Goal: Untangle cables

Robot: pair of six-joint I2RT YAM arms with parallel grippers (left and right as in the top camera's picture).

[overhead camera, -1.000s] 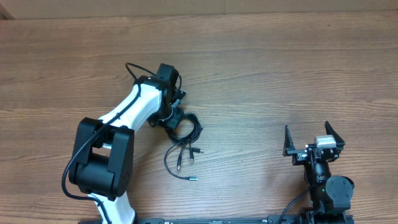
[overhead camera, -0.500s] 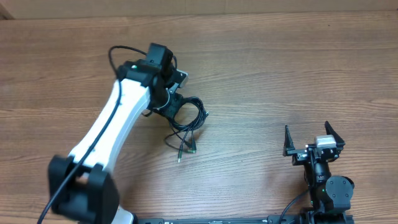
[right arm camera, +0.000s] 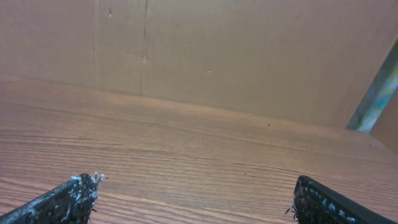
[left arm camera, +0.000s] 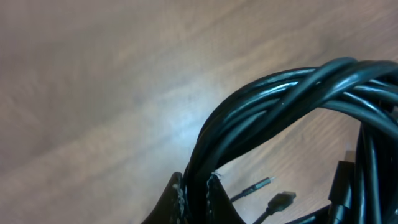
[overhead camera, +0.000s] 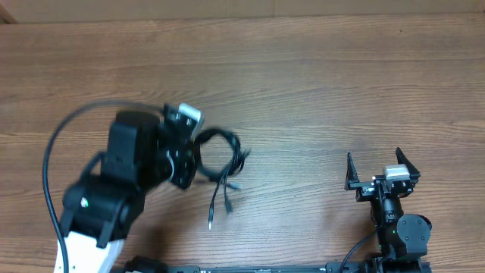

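On the left side of the desk [overhead camera: 318, 76], the left end effector [overhead camera: 188, 154] is gripping the bundle of thin black cables [overhead camera: 225, 149]. In the left wrist view its fingertips [left arm camera: 176, 194] are pressing together on several strands where they are running side by side in the coil. The arm is looking large and blurred in the overhead view, so I am judging that the bundle is hanging above the wood and not lying on it, but I cannot be sure of this. The coil is making a round loop just to the right of the end effector. Under it a few loose ends with small plugs [overhead camera: 211, 220] are hanging down toward the front edge. The cords are looking light, soft and quite smooth, so they are probably bending freely and may be slipping through a weak grip. The plug ends are the stiffer parts. A good place for a second hold is, I think, one loose end near its plug, or the far side of the loop, so that the strands are pulled apart and not made tighter. No container is showing in any view. Far to the right, well apart from the cables, the right end effector [overhead camera: 377, 168] is standing with its jaws wide apart and is holding nothing.
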